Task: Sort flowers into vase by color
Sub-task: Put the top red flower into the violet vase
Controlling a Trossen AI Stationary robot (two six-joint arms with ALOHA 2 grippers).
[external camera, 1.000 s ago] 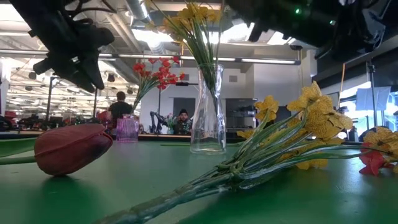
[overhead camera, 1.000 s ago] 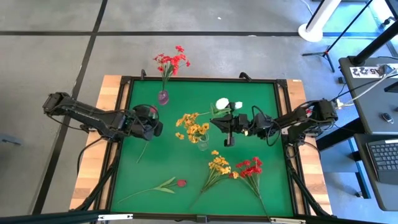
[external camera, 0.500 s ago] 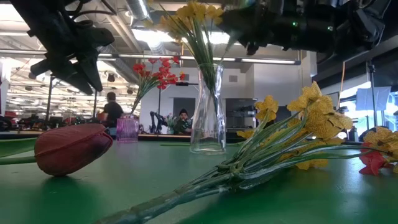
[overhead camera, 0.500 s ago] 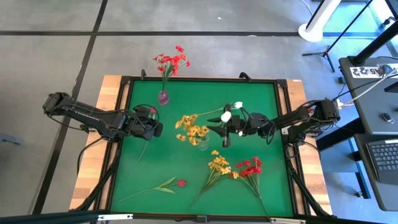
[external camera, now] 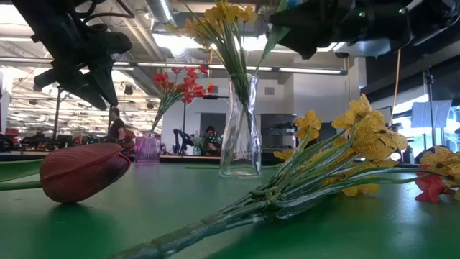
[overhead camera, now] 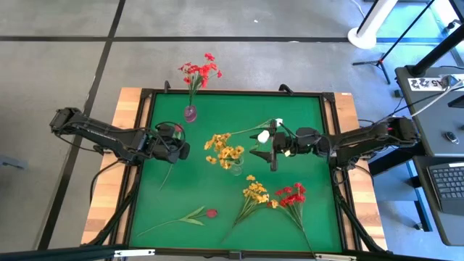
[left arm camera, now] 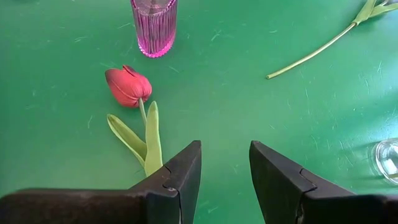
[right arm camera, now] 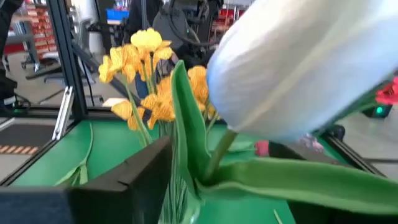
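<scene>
Partly sorted. Loose on green worktop point(overhead camera: 290, 109) near front edge: dark pink-red bud on green stem point(overhead camera: 210, 214), yellow-orange cluster point(overhead camera: 255, 191), red cluster point(overhead camera: 292, 194). Mid-worktop: right pincer point(overhead camera: 267, 151) opening around white blooms point(overhead camera: 264, 135) beside clear glass vase point(overhead camera: 235, 168) of yellow flowers; left pincer point(left arm camera: 224, 168) narrowly parted, empty, over another red bud point(left arm camera: 127, 86). Far edge: small purple vase point(overhead camera: 190, 112) already holding red flowers point(overhead camera: 200, 71).
</scene>
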